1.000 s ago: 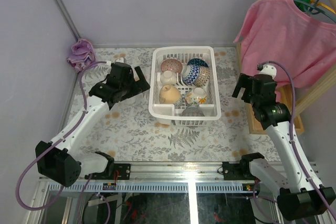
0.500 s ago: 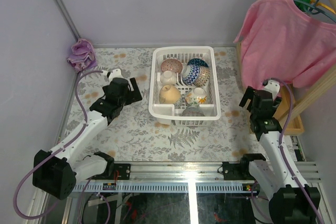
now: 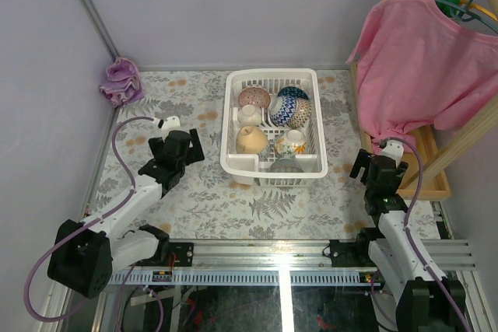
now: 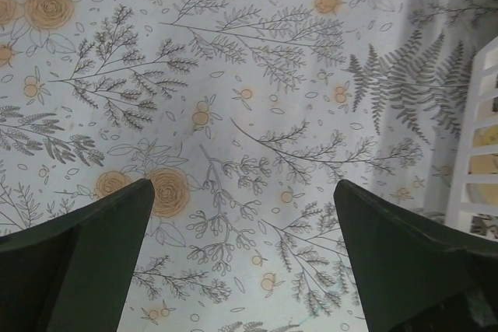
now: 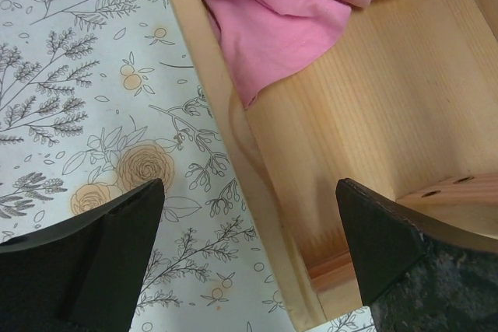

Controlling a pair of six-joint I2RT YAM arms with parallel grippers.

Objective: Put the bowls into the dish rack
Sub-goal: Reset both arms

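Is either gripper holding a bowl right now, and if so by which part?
Nothing is held. The left gripper is open over the tablecloth, the right gripper open over the wooden tray edge; the bowls sit in the dish rack.

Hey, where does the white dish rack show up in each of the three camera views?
Top external: the dish rack sits at the far middle of the table, between the two arms.
Left wrist: only a strip of its white slotted wall shows, at the right edge.
Right wrist: not in it; that view shows a pink cloth and a wooden frame.
Shared landmark: the floral tablecloth appears in all three.
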